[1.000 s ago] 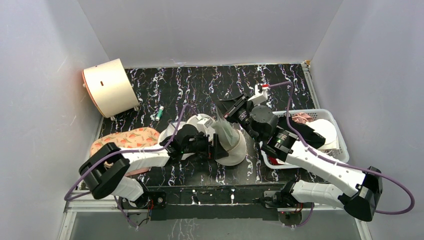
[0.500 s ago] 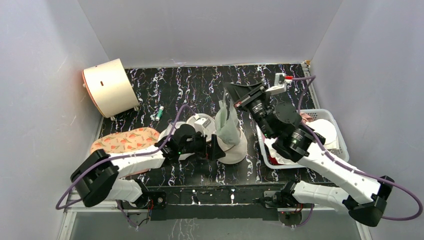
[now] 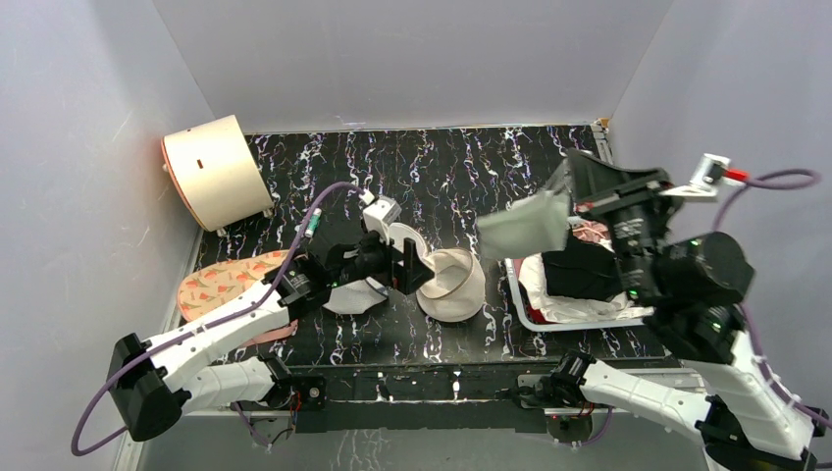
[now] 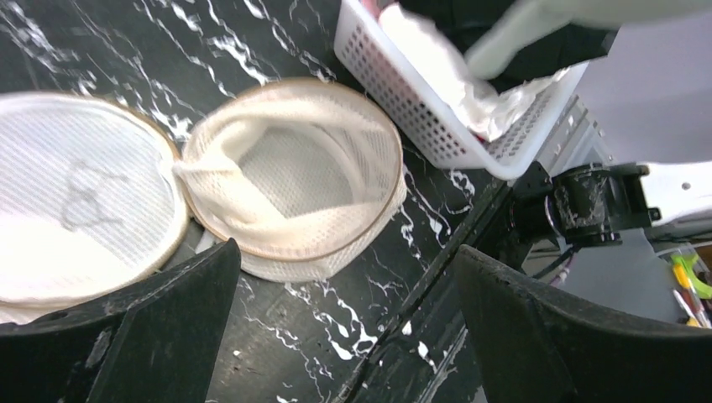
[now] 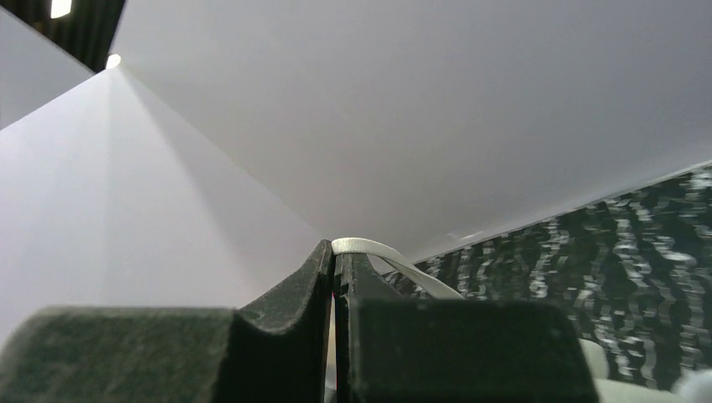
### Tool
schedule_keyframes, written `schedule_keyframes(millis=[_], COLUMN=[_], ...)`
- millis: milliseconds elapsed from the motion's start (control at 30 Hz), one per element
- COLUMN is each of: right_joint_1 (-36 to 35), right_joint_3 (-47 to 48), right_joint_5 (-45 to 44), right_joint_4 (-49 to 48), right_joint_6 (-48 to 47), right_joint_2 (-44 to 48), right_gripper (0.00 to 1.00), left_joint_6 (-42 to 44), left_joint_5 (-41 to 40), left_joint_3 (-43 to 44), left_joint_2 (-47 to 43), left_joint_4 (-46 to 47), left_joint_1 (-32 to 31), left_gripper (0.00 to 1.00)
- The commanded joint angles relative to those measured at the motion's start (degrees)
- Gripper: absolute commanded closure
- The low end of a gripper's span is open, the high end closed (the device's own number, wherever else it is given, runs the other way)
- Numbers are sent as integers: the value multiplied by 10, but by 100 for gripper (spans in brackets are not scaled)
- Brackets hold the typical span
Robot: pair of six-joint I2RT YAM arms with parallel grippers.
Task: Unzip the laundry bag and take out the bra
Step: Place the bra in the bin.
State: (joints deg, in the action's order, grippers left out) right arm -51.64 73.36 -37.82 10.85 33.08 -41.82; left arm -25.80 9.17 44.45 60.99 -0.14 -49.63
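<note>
r wrist cam is mostly blank wall: all i get is the r claw [image 5: 336,256] pinched fully shut on a thin white strap, cups out of that view. top cam fills it in: the bra [image 3: 525,224] hangs off that claw in the air, a pale grey cup just over the back-left corner of the basket [image 3: 521,316], well apart from the laundry bag [image 3: 453,286]. can't make out its black parts from here. r arm covers a good part of the basket; i see black cloth [image 3: 579,272] on white stuff, rest hidden.

l claw [image 3: 414,272] is spread wide w/ nothing in it, hovering just left of the bag. bag lies unzipped, its lid [image 4: 84,210] w/ the line drawing flopped open beside the body, mesh inside showing (zip itself too fine to see).

peach bra [image 3: 231,280] sits left, partly under the l arm. cream drum [image 3: 211,172] at back-left corner, small green item [image 3: 311,224] near it, can't id.

bag sits near the front edge of the table [image 3: 461,167]; basket hugs the r edge. marbled top shows bare behind the bag up to the back wall
</note>
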Motion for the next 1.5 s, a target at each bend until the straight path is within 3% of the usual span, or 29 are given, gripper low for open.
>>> schedule_keyframes(millis=[0,133,333,467,567,667,767,867,1100,1467], right_joint_1=[1,1,-1,-4,-4,-3,7,66,344,639], right_joint_3=[46,31,-83,-152,-162,-163,-179,-232,-203,-210], right_joint_5=[-145,-229,-282,-362,-431,-454,-442,-375,-62,219], right_joint_4=[167,246,249,208,224,230,158,-23,75,86], right_joint_6=[-69,-68,-39,-85,-65,-26,-54,-192,-76,1], right_joint_2=[54,120,165,108,31,-18,-34,-38,-111,-195], right_gripper=[100,100,100,97,97,99,100,100,100,99], left_joint_6=[58,108,169,185,176,170,176,190,258,314], left_joint_5=[-48,-67,-49,-38,-22,-18,-22,-28,-72,-186], left_joint_3=[96,201,334,377,370,353,351,356,335,126], left_joint_2=[-17,8,67,99,103,100,98,98,104,53], left_joint_4=[-77,-107,-109,-111,-93,-85,-88,-90,-79,58], left_joint_1=[-2,-2,-2,-2,-2,-2,-2,-1,-2,-2], left_gripper=[2,2,2,2,2,2,1,2,2,2])
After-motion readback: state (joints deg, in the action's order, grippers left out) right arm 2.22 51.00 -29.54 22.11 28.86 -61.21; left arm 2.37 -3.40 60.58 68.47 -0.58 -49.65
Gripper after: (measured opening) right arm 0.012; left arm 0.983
